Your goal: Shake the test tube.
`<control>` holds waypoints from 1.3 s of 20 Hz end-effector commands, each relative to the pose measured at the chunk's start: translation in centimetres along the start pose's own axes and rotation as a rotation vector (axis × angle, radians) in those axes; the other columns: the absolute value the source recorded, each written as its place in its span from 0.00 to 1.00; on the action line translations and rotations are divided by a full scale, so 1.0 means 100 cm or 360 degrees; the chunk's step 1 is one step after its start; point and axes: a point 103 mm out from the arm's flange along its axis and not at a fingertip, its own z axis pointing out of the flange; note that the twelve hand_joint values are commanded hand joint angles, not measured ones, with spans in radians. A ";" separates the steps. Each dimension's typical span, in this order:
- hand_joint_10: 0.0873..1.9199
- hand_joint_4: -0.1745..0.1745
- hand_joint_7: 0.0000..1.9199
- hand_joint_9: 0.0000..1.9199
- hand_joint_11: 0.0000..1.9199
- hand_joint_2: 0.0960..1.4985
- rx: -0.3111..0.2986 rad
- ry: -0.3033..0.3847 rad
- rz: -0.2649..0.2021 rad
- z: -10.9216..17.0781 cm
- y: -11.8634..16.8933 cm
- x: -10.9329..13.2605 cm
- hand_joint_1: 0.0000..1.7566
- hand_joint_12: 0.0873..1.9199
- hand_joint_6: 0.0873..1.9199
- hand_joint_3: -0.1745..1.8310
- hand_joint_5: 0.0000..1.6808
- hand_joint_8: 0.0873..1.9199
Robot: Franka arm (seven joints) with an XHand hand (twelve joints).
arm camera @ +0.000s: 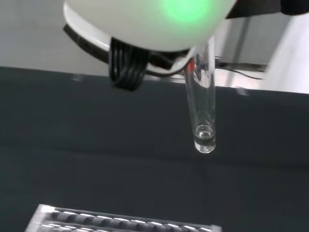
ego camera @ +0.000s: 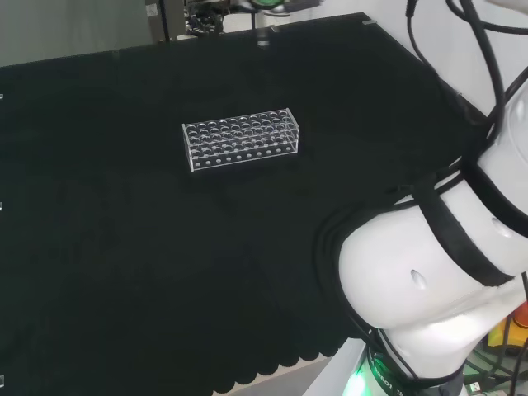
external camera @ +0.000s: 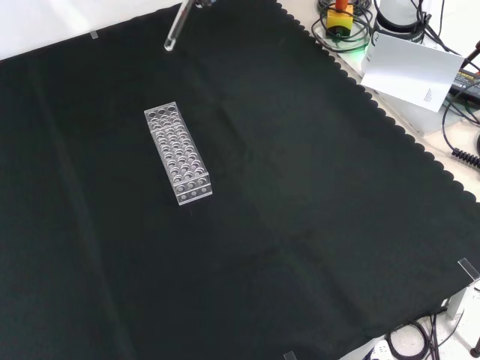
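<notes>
A clear glass test tube [arm camera: 202,106] hangs in the air below my hand [arm camera: 145,24], tilted, with its rounded end down and its top hidden behind the hand. A faint ring shows just above the tube's bottom. In the front view the test tube [external camera: 177,28] slants down from the top edge, above the cloth and beyond the far end of the rack. The clear plastic test tube rack [external camera: 178,152] stands on the black cloth with its holes bare; it also appears as the rack [ego camera: 240,138] in the head view and the rack [arm camera: 120,220] in the wrist view.
My arm's white links [ego camera: 437,272] take up the right of the head view. Past the cloth's scalloped edge [external camera: 390,120] lie a white sheet [external camera: 409,64], cables and a yellow box with a red button [external camera: 339,15].
</notes>
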 end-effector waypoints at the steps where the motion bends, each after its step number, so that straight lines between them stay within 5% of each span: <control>1: 0.00 0.00 0.97 0.93 0.62 0.33 0.0116 -0.0216 0.0321 0.014 -0.004 -0.093 0.71 0.47 0.01 0.44 0.93 0.04; 5: 0.00 0.00 0.97 0.93 0.62 0.33 0.0134 -0.0273 0.0412 0.012 0.001 -0.113 0.71 0.47 0.01 0.44 0.93 0.04; 9: 0.00 0.00 0.97 0.93 0.62 0.33 0.0123 -0.0243 0.0366 0.015 0.010 -0.099 0.71 0.47 0.01 0.44 0.93 0.04; 26: 0.00 0.00 0.97 0.93 0.62 0.33 0.0041 0.0154 -0.0232 0.011 0.027 0.076 0.71 0.47 0.00 0.44 0.94 0.04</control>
